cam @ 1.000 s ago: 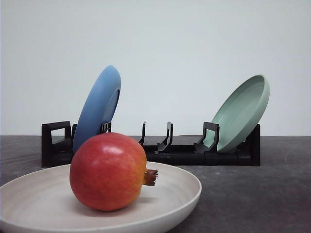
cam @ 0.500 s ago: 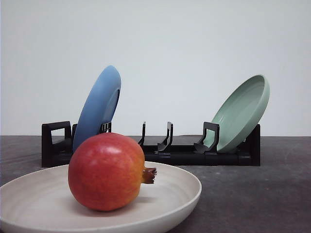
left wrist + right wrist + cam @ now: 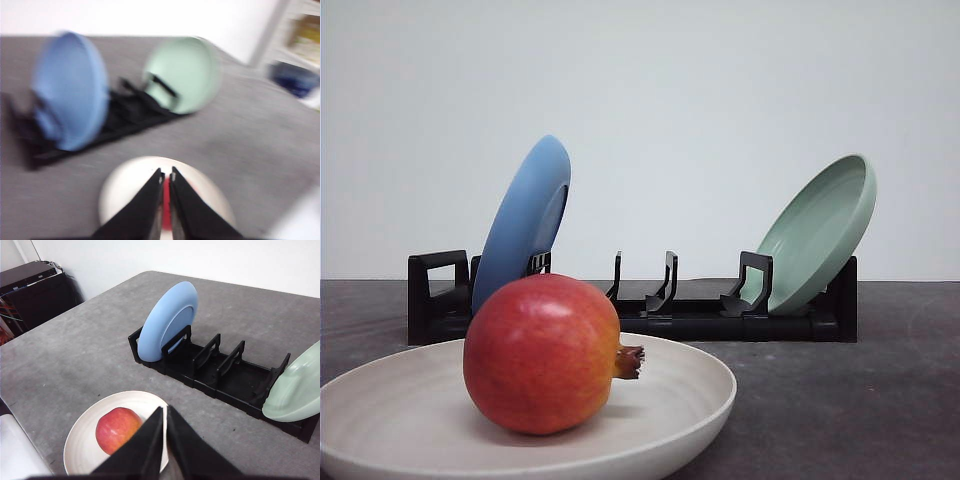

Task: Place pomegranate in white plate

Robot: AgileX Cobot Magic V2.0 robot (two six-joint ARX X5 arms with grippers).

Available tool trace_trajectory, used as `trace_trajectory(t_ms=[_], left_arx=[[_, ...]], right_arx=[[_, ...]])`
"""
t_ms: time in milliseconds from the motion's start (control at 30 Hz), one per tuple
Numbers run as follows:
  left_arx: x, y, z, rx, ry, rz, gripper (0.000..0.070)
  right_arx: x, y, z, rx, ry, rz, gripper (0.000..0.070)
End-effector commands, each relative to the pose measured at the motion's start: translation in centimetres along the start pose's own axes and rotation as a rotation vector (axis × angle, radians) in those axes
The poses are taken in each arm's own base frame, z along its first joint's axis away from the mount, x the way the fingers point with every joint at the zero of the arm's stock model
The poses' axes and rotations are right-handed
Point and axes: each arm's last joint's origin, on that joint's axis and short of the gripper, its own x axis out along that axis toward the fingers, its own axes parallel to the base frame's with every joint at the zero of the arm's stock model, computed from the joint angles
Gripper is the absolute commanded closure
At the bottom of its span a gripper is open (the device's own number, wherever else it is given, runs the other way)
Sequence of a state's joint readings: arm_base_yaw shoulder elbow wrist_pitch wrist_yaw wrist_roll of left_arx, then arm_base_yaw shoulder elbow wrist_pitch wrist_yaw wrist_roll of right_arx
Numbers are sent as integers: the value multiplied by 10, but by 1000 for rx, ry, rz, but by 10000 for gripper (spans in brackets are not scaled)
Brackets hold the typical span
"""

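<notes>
Since the earlier frame, the pomegranate (image 3: pixel 542 354) had rocked a little to the left and back on the white plate (image 3: pixel 690 392). It lay there on its side, crown pointing right. Both the left gripper (image 3: pixel 165 175) and the right gripper (image 3: pixel 164 411) were clenched and empty above the plate. Behind stood the black rack (image 3: pixel 700 318) with the blue plate (image 3: pixel 523 223) and the green plate (image 3: pixel 817 232).

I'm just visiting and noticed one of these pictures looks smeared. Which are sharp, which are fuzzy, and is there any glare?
The left wrist view is smeared throughout, the blue plate and pale green plate soft-edged. The front view is sharp, with a soft highlight on the pomegranate and a faint shadow on the white plate. The right wrist view is crisp and evenly lit.
</notes>
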State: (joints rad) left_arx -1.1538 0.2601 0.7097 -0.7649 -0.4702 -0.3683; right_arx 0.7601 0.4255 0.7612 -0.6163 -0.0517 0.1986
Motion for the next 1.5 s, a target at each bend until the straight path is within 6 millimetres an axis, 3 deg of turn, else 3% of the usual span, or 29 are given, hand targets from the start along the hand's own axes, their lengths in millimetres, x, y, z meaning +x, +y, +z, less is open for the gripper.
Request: trace_trajectory(t_ms=[0,100,333,633,1067,1467], left_arx=[[4,5,-4,132,-12,91,700],[17,14,-15,198,-60,211,700],[44,47,-55,201,-108,290,700],[56,83,-92,141,-170,531,700],[70,96,-122,131,-148,558,700],[70,97,-122,133,-145,571,700]], right_arx=[[0,1,2,3,-11,11,699],[0,1,2,3,-10,11,699],[0,1,2,3,-10,11,699],[0,1,2,3,-10,11,699],[0,1,2,3,-10,11,699],[0,1,2,3,-11,11,699]])
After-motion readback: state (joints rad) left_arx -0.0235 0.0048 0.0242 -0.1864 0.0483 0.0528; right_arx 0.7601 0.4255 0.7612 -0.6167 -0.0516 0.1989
